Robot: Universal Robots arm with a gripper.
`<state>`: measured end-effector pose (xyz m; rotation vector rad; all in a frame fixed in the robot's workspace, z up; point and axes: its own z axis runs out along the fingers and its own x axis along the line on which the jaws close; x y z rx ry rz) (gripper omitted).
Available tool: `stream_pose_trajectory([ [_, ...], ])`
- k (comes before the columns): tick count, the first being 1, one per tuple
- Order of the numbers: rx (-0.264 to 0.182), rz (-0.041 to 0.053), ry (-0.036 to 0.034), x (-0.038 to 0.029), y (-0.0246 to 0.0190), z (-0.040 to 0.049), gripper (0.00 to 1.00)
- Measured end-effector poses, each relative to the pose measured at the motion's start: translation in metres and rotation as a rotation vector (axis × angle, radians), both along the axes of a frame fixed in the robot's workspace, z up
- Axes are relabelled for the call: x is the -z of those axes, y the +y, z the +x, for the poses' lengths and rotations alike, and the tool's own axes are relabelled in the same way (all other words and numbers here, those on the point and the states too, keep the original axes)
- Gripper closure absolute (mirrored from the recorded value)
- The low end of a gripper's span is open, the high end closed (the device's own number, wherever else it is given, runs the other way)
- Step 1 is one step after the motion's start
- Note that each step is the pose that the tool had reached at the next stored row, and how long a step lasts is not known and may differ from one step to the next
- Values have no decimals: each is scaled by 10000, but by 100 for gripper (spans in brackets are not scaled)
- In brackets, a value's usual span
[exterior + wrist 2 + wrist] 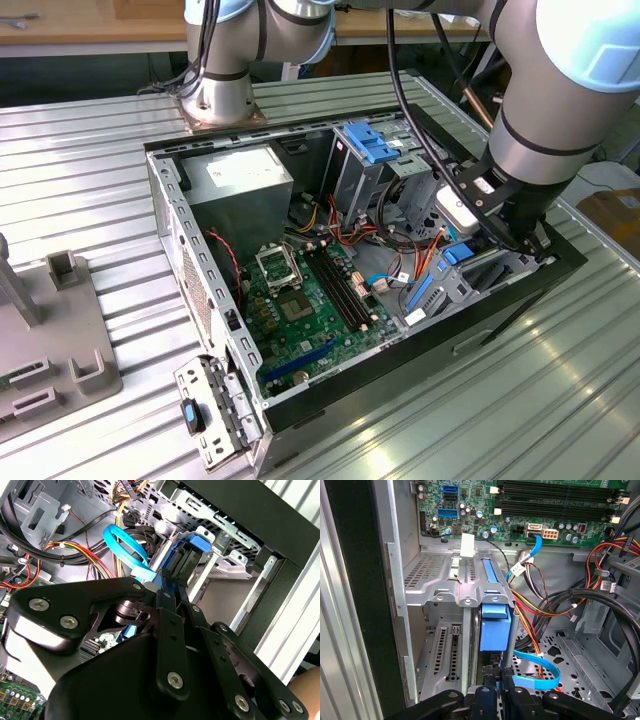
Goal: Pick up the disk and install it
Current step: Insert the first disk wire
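Observation:
The disk (495, 625), a drive with bright blue carrier rails, stands on edge in a slot of the grey metal drive bay (437, 600) at the case's corner. In the exterior view the disk (430, 285) lies low in the case on that view's right, under the arm's wrist. My gripper (492, 680) sits right at the disk's outer end. In the second wrist view its black fingers (170, 592) converge on the dark end of the disk (185, 562). The gripper (167, 582) looks shut on it.
The open computer case (560, 265) lies on a ribbed metal table. Inside are the motherboard (300, 300), a power supply (235, 180), an upright grey cage with a blue latch (370, 140), and loose cables, including a light-blue flat cable (535, 672) beside the bay. A grey fixture (50, 340) stands at the exterior view's left.

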<state>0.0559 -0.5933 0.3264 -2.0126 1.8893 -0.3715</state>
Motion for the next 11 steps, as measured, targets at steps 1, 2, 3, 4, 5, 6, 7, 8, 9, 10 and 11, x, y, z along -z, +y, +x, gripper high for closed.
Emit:
stream_pose_trajectory([
  [1,0,1,0,1,0,0,84],
  [2,-1,3,0,3,0,0,84],
  [3,-1,5,-1,4,0,0,84],
  [4,0,5,0,4,0,0,84],
  [5,-1,5,-1,8,-1,0,84],
  [6,0,4,0,11,-2,0,84],
  [7,0,3,0,10,-2,0,84],
  [8,-1,4,0,12,-2,0,84],
  [9,-1,5,0,12,-2,0,84],
  [10,-1,5,-1,13,-2,0,84],
  [11,-1,6,-1,13,-3,0,84],
])
